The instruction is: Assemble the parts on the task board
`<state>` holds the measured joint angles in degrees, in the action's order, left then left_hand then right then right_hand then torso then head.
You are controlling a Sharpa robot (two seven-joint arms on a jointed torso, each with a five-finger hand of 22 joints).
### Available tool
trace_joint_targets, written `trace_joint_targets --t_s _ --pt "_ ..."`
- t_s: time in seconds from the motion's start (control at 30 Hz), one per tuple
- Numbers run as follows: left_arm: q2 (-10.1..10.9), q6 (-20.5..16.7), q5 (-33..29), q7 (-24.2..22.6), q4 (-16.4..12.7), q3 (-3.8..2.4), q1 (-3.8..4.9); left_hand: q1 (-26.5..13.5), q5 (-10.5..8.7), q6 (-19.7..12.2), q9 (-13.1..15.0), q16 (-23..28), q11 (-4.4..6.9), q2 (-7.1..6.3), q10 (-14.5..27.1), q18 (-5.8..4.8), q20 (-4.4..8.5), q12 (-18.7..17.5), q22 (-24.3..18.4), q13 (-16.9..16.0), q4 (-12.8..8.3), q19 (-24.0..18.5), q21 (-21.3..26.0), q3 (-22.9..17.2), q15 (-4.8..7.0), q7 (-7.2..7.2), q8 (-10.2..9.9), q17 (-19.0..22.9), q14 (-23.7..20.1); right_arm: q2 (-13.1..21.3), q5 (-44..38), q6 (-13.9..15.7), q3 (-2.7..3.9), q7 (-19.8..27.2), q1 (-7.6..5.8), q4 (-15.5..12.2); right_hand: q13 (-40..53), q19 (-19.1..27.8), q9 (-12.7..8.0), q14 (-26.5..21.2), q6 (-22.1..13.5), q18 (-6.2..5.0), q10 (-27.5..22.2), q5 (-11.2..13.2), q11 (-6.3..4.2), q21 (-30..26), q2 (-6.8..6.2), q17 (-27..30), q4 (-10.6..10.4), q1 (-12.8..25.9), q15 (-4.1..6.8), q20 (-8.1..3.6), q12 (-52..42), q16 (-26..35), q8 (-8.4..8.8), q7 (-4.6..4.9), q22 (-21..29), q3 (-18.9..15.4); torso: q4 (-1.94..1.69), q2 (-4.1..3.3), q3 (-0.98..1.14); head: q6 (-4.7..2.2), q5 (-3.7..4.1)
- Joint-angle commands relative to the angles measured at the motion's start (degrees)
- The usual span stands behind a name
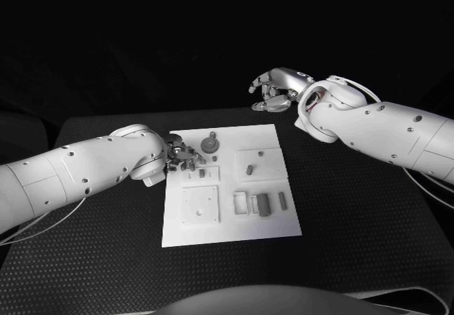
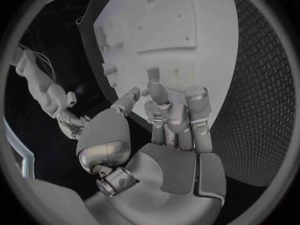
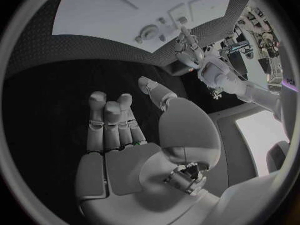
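Note:
The white task board [image 1: 231, 226] lies mid-table, also seen in the wrist views [image 2: 187, 30] [image 3: 125, 10]. On it are a round grey part [image 1: 210, 142], a small peg [image 1: 248, 169], two tiny pieces [image 1: 196, 174] and several grey blocks [image 1: 264, 203]. My left hand [image 1: 182, 156] hovers low over the board's left edge, its fingers [image 2: 178, 110] curled and the thumb apart. A short grey peg [image 2: 153, 74] stands just past one fingertip; contact is unclear. My right hand [image 1: 274, 88] hangs raised beyond the board's far edge, palm [image 3: 125, 170] bare, nothing in it.
The black textured table [image 1: 359, 216] surrounds the board, with bare mat on both sides and in front. The left wrist view shows the right arm [image 2: 44, 90] across the board. My left arm [image 3: 219, 75] shows beside the board in the right wrist view.

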<state>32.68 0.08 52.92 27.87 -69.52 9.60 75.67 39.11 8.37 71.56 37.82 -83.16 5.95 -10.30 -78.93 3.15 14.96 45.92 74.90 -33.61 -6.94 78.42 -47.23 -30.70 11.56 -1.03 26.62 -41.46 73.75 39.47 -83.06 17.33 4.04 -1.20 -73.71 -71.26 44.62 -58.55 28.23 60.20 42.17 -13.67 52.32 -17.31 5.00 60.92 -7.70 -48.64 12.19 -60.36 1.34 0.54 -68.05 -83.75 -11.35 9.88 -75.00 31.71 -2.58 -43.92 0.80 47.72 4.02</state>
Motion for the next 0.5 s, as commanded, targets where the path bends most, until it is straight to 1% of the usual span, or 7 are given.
trace_joint_targets --t_s 0.03,0.1,0.13,0.2,0.33,0.43,0.5 --pt "0.5 0.8 -3.3 -1.2 0.0 -1.27 0.59 0.0 0.14 -0.4 0.2 0.4 0.02 0.93 0.8 2.38 0.31 -0.1 0.7 0.2 -0.6 -0.3 0.5 0.1 0.45 0.37 -0.2 0.2 0.0 -0.1 0.1 -0.5 0.03 0.3 0.03 0.4 -0.1 0.0 -0.1 -0.1 -0.9 -1.33 0.0 0.0 0.11 -0.2 0.46 0.1 0.1 0.1 -0.24 -0.42 -0.3 0.2 -0.28 1.76 -0.3 -0.2 0.05 -0.04 -0.03 -0.41 -0.13" --pt "0.8 0.8 -3.7 -1.3 -0.1 -1.67 1.13 0.0 0.22 -0.9 0.4 0.8 0.12 1.19 1.2 2.42 0.35 -0.2 0.6 0.3 -1.0 -0.5 0.7 0.2 0.56 0.52 -0.4 0.4 -0.2 -0.1 0.1 -0.6 0.03 0.2 0.04 0.5 -0.1 0.0 -0.1 -0.1 -0.9 -1.33 0.0 0.0 0.11 -0.2 0.47 0.1 0.1 0.1 -0.24 -0.42 -0.3 0.2 -0.28 1.76 -0.3 -0.2 0.14 -0.04 -0.03 -0.56 -0.18" --pt "0.9 0.9 -3.9 -1.3 0.0 -2.0 1.51 0.0 0.24 -1.2 0.5 1.0 0.22 1.33 1.6 2.47 0.4 -0.3 0.5 0.4 -1.3 -0.6 0.9 0.3 0.68 0.61 -0.6 0.5 -0.2 -0.1 0.1 -0.6 0.03 0.2 0.04 0.6 -0.1 0.0 -0.1 -0.1 -0.9 -1.33 0.0 0.0 0.11 -0.2 0.47 0.1 0.1 0.1 -0.24 -0.42 -0.3 0.2 -0.29 1.76 -0.3 -0.2 0.15 -0.06 -0.04 -0.72 -0.2" --pt "1.0 0.8 -4.6 -1.5 0.4 -2.19 2.34 0.0 0.26 -2.1 0.6 1.6 0.32 1.56 2.6 2.6 0.53 -0.6 0.3 0.5 -1.6 -0.8 1.4 0.4 0.83 0.76 -1.0 0.9 -0.4 -0.1 0.1 -0.6 0.03 0.2 0.05 0.7 -0.1 0.0 -0.1 -0.1 -0.9 -1.33 0.0 0.0 0.11 -0.2 0.48 0.1 0.1 0.1 -0.24 -0.43 -0.3 0.2 -0.29 1.76 -0.3 -0.2 0.16 -0.06 -0.05 -0.8 -0.2" --pt "0.2 0.8 -4.7 -1.6 3.0 -2.27 3.69 -0.2 0.27 -3.9 0.8 2.7 -0.21 2.01 4.4 2.79 0.73 -1.3 -0.1 1.0 -2.1 -1.2 2.2 0.4 0.38 1.39 -1.9 1.6 -0.5 -0.2 0.1 -0.6 0.03 0.2 0.07 0.7 -0.1 0.0 -0.1 -0.1 -0.9 -1.33 0.0 0.0 0.11 -0.2 0.49 0.1 0.1 0.1 -0.24 -0.43 -0.3 0.2 -0.29 1.76 -0.3 -0.2 0.11 -0.11 0.03 -1.21 -0.24" --pt "-1.2 1.9 -1.5 -1.6 6.3 -2.25 4.17 0.0 0.31 -5.0 0.9 3.0 -0.63 2.51 5.5 2.87 0.82 -1.6 -0.3 1.4 -2.5 -1.1 2.6 0.3 -0.01 1.83 -2.5 1.7 -0.3 -0.3 0.1 -0.7 0.03 0.2 0.09 0.8 -0.1 0.0 -0.1 -0.1 -0.9 -1.33 0.0 0.0 0.11 -0.2 0.5 0.1 0.1 0.1 -0.24 -0.43 -0.3 0.2 -0.3 1.76 -0.3 -0.2 0.11 -0.13 0.04 -1.36 -0.27" --pt "-1.9 2.0 1.0 -1.8 7.6 -2.24 4.27 0.3 0.53 -6.2 0.8 3.0 -1.09 2.89 6.5 2.93 0.88 -2.2 -0.3 1.9 -3.0 -1.1 2.8 0.2 -0.44 2.32 -3.0 1.7 -0.2 -0.4 0.1 -0.7 0.03 0.2 0.1 0.8 -0.1 0.0 -0.1 -0.1 -0.9 -1.33 0.0 0.0 0.11 -0.2 0.5 0.1 0.1 0.1 -0.24 -0.43 -0.3 0.2 -0.3 1.76 -0.3 -0.2 0.11 -0.12 0.05 -1.5 -0.3"
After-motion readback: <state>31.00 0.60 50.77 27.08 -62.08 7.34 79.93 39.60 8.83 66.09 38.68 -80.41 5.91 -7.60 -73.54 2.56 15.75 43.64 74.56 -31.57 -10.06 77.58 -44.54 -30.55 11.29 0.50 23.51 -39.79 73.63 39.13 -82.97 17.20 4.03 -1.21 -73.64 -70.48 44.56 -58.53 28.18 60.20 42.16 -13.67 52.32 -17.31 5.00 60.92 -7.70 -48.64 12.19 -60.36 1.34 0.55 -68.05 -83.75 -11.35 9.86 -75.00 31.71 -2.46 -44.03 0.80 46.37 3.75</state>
